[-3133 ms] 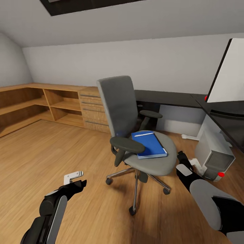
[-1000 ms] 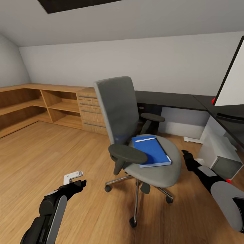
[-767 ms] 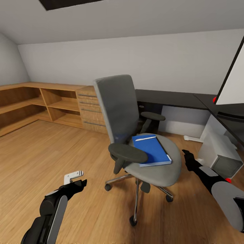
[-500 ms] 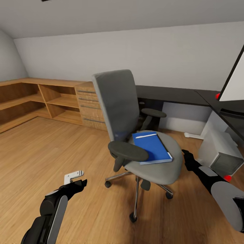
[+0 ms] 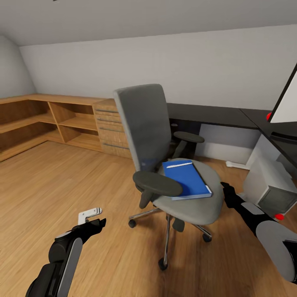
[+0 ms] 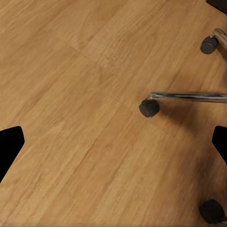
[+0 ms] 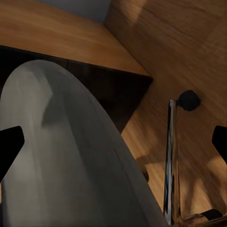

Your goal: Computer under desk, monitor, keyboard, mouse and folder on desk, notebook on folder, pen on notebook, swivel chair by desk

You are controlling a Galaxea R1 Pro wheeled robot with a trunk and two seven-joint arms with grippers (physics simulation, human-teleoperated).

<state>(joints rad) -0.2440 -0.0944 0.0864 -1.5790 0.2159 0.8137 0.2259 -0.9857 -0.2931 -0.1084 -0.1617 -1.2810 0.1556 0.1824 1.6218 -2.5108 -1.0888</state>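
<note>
The swivel chair (image 5: 145,123), grey with black armrests, stands mid-floor on its metal base. On its seat lies the blue folder (image 5: 186,179), a thin white strip across its far end. Behind runs the black desk (image 5: 210,115); the monitor (image 5: 288,103) stands on it at the far right, its white back toward me. The pale computer (image 5: 268,185) sits on the floor under the desk's right wing. My left gripper (image 5: 94,218) (image 6: 113,149) hangs open over bare floor near the chair's castors. My right gripper (image 5: 226,190) (image 7: 113,142) is open beside the seat's right edge. Keyboard, mouse, notebook and pen are out of view.
Light wooden shelves (image 5: 37,119) and a drawer chest (image 5: 108,128) line the back and left walls. Wood plank floor (image 5: 62,181) spreads left of the chair. The chair's chrome legs (image 6: 189,96) and castors (image 6: 149,108) reach toward my left arm. Small red markers (image 5: 280,215) show by the computer and monitor.
The whole view has shifted with the camera: the skylight has left the top edge and the chair looks slightly nearer. My right arm has shifted slightly right beside the seat. The folder stays put.
</note>
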